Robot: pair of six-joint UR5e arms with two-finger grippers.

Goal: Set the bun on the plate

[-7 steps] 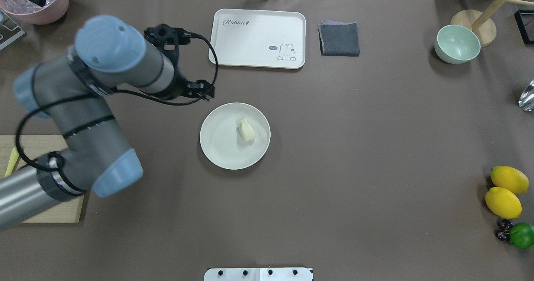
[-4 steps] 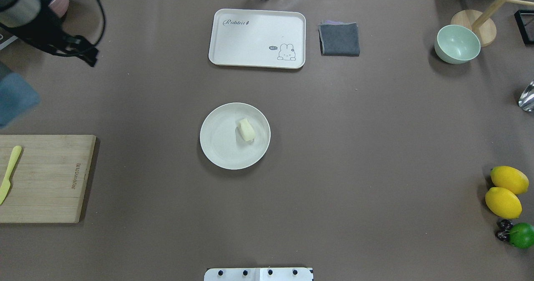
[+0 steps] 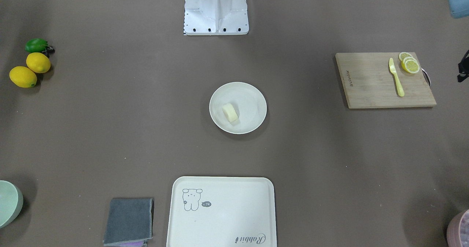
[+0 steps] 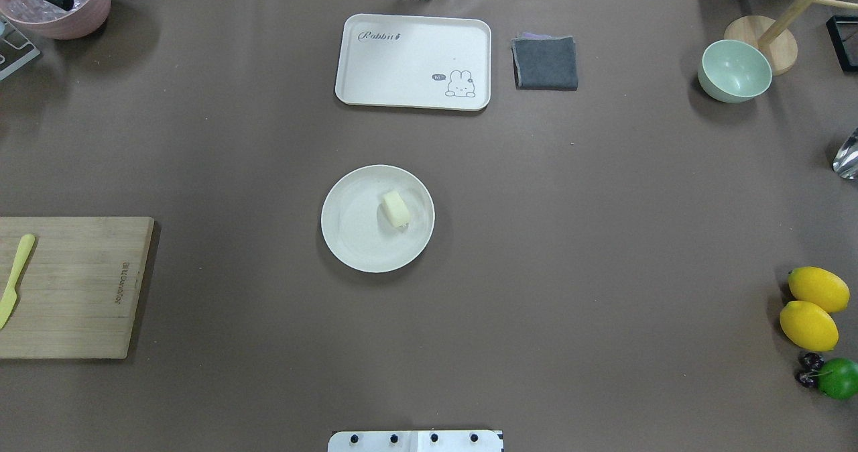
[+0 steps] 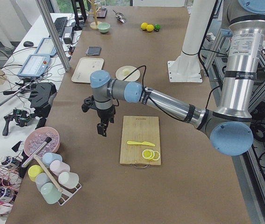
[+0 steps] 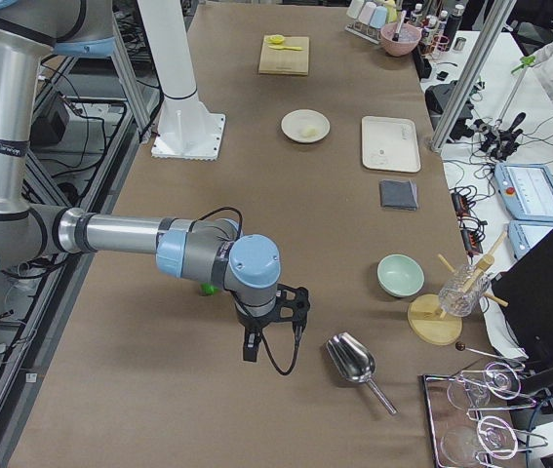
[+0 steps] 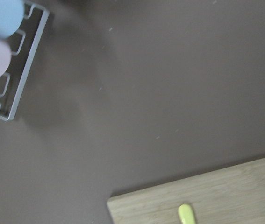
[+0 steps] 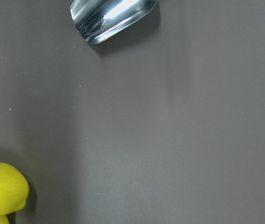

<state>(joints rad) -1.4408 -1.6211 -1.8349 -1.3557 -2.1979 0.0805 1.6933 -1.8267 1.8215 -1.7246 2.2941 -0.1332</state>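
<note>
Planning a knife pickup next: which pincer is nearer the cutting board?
Left. The left pincer hangs just beside the cutting board; the right pincer is at the table's other end, near the metal scoop.

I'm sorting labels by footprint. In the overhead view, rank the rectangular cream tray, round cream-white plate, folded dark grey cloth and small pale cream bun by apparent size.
Largest to smallest:
1. rectangular cream tray
2. round cream-white plate
3. folded dark grey cloth
4. small pale cream bun
</note>
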